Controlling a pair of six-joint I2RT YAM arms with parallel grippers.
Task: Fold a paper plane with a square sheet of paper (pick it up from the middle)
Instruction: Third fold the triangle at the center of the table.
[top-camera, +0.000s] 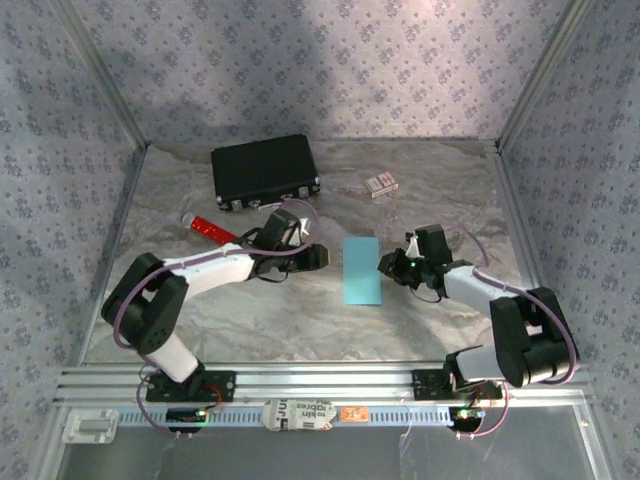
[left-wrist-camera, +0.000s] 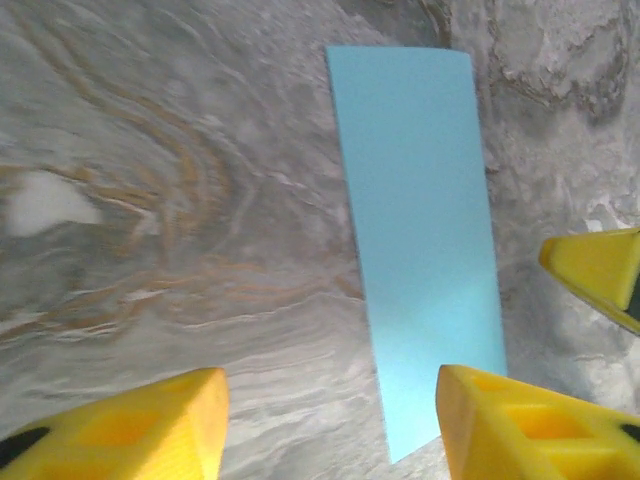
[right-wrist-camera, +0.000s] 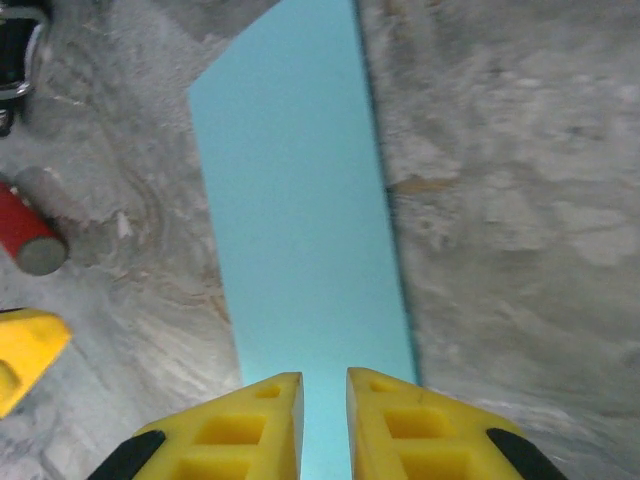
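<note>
Left gripper (left-wrist-camera: 330, 390) spread beside the square sheet of paper (top-camera: 361, 270), lying flat as a narrow rectangle mid-table (top-camera: 250, 320), right gripper (right-wrist-camera: 324, 382) nearly pressed together over its edge: best to pin one side, then crease slowly, edges aligned.

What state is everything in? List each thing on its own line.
sheet of paper: folded to a narrow rectangle, lying flat.
left gripper: open, at the paper's left edge, holding nothing.
right gripper: all but shut, over the paper's right edge.
black case: shut, lying flat.
red tube: lying on its side.
card box: lying flat, looks closed.
</note>
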